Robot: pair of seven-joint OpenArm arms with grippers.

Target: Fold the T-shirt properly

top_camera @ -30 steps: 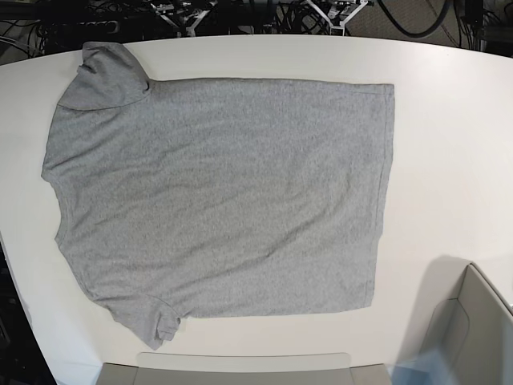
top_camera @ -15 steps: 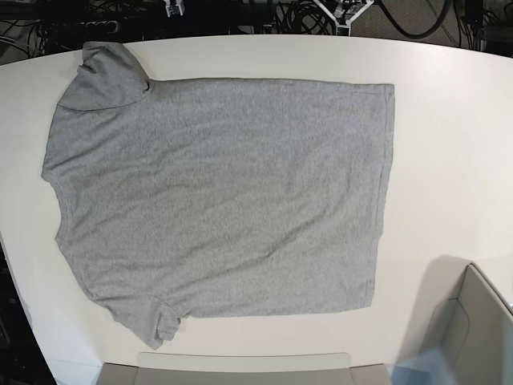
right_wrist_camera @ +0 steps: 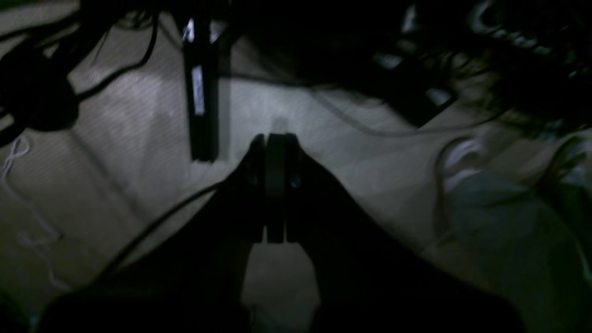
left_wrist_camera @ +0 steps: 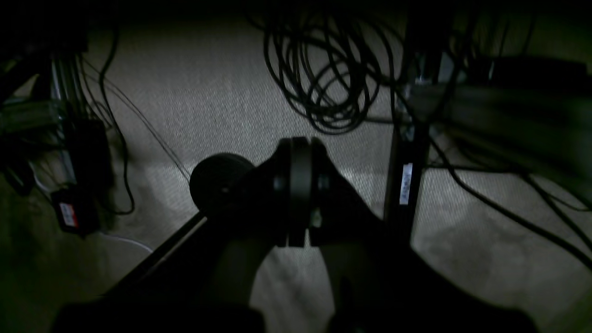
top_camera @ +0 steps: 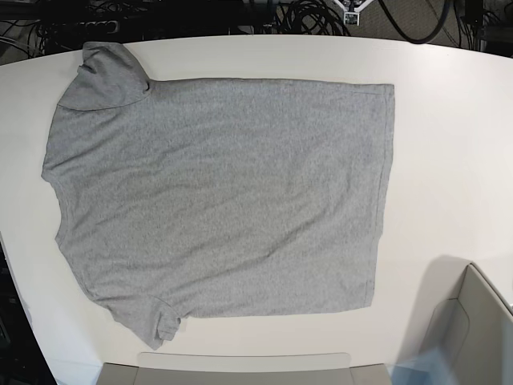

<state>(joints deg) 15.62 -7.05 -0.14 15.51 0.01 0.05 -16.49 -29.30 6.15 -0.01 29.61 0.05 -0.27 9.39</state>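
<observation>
On the white surface (top_camera: 449, 144) the T-shirt (top_camera: 224, 196) lies flat; my left gripper (left_wrist_camera: 299, 194) and right gripper (right_wrist_camera: 275, 185), closed and empty, risk bunching its folded-over sleeve (top_camera: 108, 76) when grasping.

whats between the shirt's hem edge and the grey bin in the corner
Only bare white table. In the base view nothing sits between the T-shirt hem and the grey bin, apart from the bin's own shadow.

T-shirt (top_camera: 216, 196) flat on table (top_camera: 449, 144); cables (top_camera: 313, 12) behind table's far edge.

Left pincer (left_wrist_camera: 299, 192) and right pincer (right_wrist_camera: 275, 189) both closed, empty.
</observation>
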